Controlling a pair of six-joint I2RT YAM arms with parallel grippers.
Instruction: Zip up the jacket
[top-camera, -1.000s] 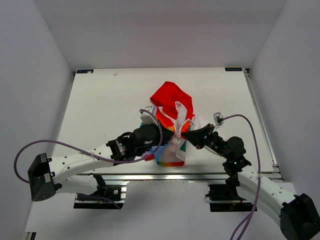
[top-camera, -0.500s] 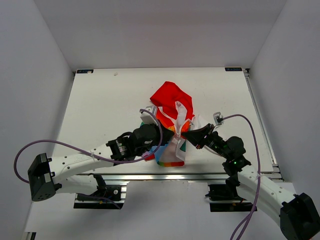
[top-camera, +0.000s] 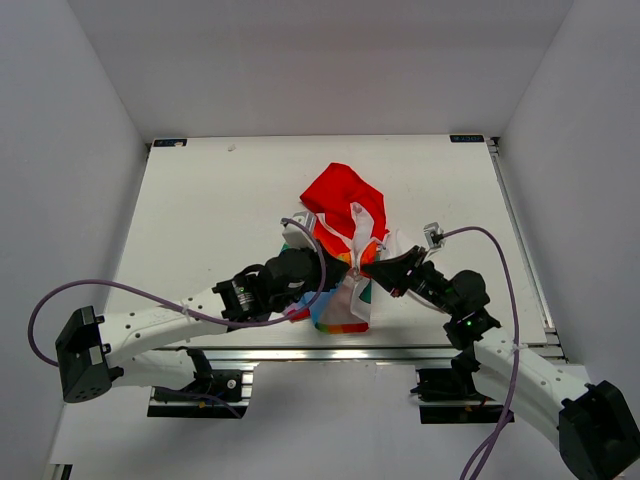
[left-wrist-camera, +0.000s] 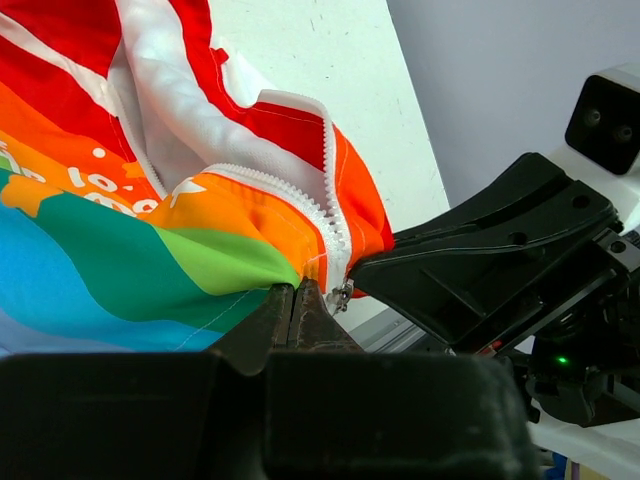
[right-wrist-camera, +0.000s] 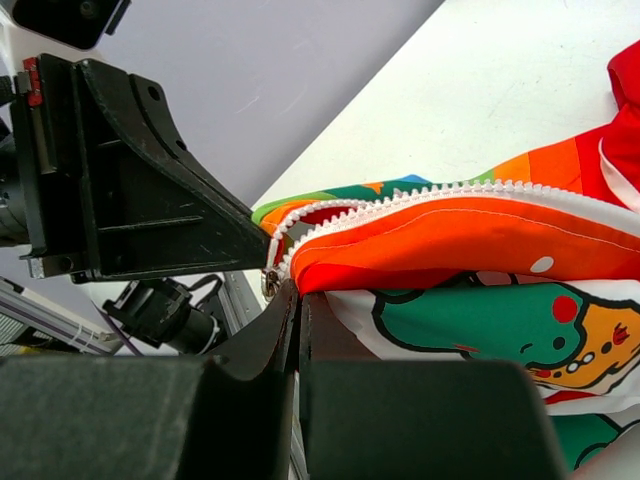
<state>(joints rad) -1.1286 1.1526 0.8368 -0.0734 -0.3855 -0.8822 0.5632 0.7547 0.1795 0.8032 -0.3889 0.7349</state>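
- Lying on the white desk (top-camera: 200, 220), the jacket (top-camera: 345, 215) sits about midway between the left and right edges, closer to the near edge than to the far one.
- Its red hood (top-camera: 340, 195) points toward the far edge. The rainbow-striped hem (top-camera: 340, 325) lies closest to the near edge.
- The left gripper (top-camera: 335, 268) reaches in from the left and the right gripper (top-camera: 372, 270) from the right. Their tips nearly meet over the front of the jacket.
- From the left wrist, the left gripper (left-wrist-camera: 295, 290) has its fingers pressed together. It pinches the edge of the rainbow panel, where green and orange cloth runs into the tips.
- That pinch sits right at the bottom end of the white zipper (left-wrist-camera: 325, 215). A small metal slider (left-wrist-camera: 343, 296) hangs just beside the fingertips.
- Above the slider the two rows of teeth part, and white lining (left-wrist-camera: 190, 130) shows between them.
- From the right wrist, the right gripper (right-wrist-camera: 297, 292) is also pressed together, pinching the orange edge just under the zipper teeth. The white panel with its cartoon print (right-wrist-camera: 480, 330) hangs below.
- The slider lies between the two grippers. It seems to hang free of both, though the view is too tight to be sure.
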